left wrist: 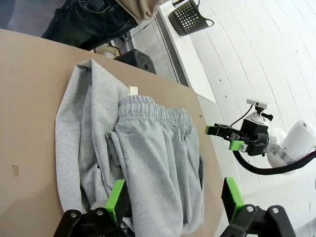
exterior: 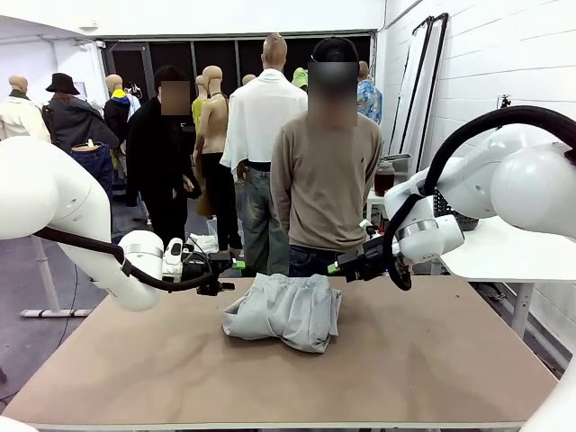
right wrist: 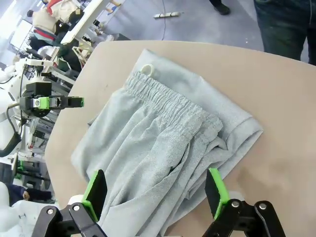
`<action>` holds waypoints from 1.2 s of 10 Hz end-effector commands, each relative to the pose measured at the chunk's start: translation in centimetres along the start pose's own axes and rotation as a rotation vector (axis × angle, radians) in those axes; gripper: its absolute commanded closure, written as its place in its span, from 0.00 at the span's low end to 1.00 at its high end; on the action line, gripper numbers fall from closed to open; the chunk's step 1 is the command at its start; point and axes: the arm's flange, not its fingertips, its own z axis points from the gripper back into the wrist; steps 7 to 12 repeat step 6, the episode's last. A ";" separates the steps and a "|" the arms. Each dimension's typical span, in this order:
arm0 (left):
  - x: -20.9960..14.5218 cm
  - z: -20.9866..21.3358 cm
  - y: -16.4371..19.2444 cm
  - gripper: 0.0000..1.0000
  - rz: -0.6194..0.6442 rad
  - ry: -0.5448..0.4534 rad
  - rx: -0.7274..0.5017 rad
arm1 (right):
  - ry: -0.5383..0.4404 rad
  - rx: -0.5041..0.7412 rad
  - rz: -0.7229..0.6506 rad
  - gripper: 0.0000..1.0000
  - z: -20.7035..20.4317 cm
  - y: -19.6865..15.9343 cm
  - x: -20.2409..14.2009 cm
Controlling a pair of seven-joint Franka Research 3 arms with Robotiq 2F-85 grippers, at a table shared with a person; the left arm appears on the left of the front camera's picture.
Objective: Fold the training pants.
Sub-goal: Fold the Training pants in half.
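Note:
The training pants point(exterior: 286, 310) lie folded in a light grey bundle near the table's far middle, their gathered waistband point(left wrist: 153, 112) on top. Both wrist views look down on them point(right wrist: 163, 148). My left gripper point(exterior: 236, 265) hovers open just left of the bundle, above the table; its green fingertips point(left wrist: 116, 196) frame the cloth without touching it. My right gripper point(exterior: 337, 267) stands open just right of the bundle, its pads point(right wrist: 95, 190) wide apart over the cloth. Each wrist view shows the other gripper farther off: the right gripper point(left wrist: 223, 134) and the left gripper point(right wrist: 69, 102).
A person point(exterior: 324, 171) stands at the table's far edge right behind the pants, hands out of sight. A white side table point(exterior: 490, 256) with a black mesh basket point(left wrist: 190, 17) is at the right. Brown table surface point(exterior: 405, 360) stretches toward me.

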 end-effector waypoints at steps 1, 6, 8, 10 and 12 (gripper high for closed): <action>-0.1 0.0 0.1 0.00 0.003 0.001 -0.006 | 0.000 -0.001 0.000 0.00 -0.1 0.0 0.1; -0.1 0.0 0.1 0.00 0.003 0.001 -0.006 | 0.000 -0.001 0.000 0.00 -0.1 0.0 0.1; -0.1 0.0 0.1 0.00 0.003 0.001 -0.006 | 0.000 -0.001 0.000 0.00 -0.1 0.0 0.1; -0.1 0.0 0.1 0.00 0.003 0.001 -0.006 | 0.000 -0.001 0.000 0.00 -0.1 0.0 0.1; -0.1 0.0 0.1 0.00 0.003 0.001 -0.006 | 0.000 -0.001 0.000 0.00 -0.1 0.0 0.1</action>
